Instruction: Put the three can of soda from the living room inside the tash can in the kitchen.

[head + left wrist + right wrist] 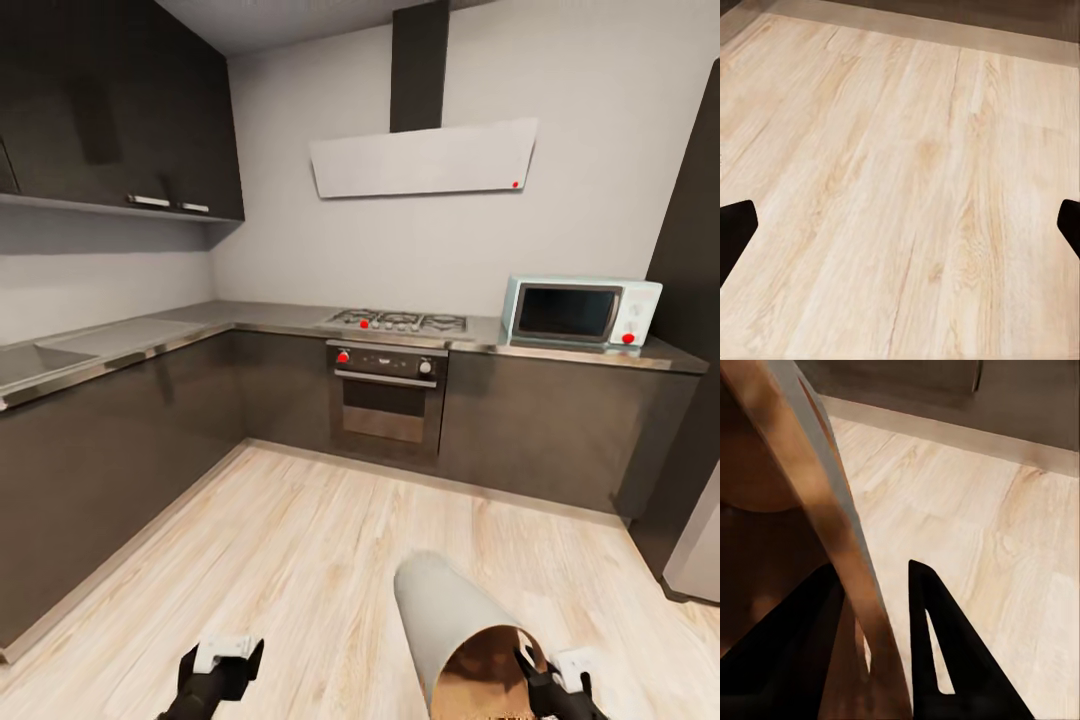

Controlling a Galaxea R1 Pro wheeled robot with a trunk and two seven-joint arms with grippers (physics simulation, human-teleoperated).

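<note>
A: Where's the tash can [450, 625]?
B: In the kitchen, tilted off the floor [300, 560], the right gripper [874, 615] with its jaws clamped on the rim, one inside, one outside.
A: And the left gripper [900, 225]?
B: Jaws spread wide, holding nothing.
A: Progress?
B: No soda cans visible; likely all three are left to bin.

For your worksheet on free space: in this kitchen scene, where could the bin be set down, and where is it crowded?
Bare wood floor lies between the left cabinets and the oven, ahead of both grippers. The counter left of the hob is bare too. It is crowded on the right: the microwave fills that counter end, and the right gripper holds the bin by its rim.
</note>
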